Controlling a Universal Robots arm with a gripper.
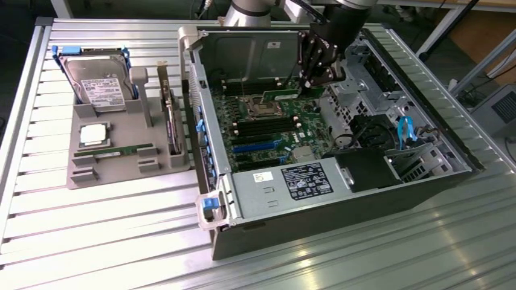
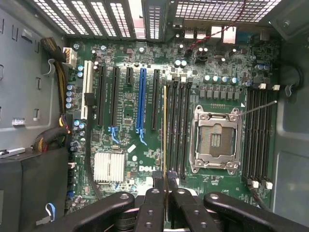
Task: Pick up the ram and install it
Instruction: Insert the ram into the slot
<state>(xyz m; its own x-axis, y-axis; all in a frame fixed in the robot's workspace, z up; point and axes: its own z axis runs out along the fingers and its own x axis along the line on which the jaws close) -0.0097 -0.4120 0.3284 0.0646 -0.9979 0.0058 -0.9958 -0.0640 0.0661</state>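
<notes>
My gripper [image 1: 310, 84] is down inside the open computer case [image 1: 419, 187], shut on the ram [image 1: 282, 95], a narrow green stick with a white label. In the wrist view the ram [image 2: 165, 130] shows edge-on as a thin line running out from between the black fingers [image 2: 157, 186]. It lies along the row of black memory slots [image 2: 177, 125] beside the empty processor socket [image 2: 215, 137]. Whether the ram touches a slot I cannot tell.
A grey tray [image 1: 81, 178] on the exterior view's left holds a silver hard drive [image 1: 96, 84], a square processor chip [image 1: 93, 134] and another green stick [image 1: 113, 151]. Inside the case are a blue card slot [image 2: 141, 96], a silver heatsink [image 2: 108, 166], more memory slots [image 2: 258, 130] and cable bundles [image 2: 50, 137].
</notes>
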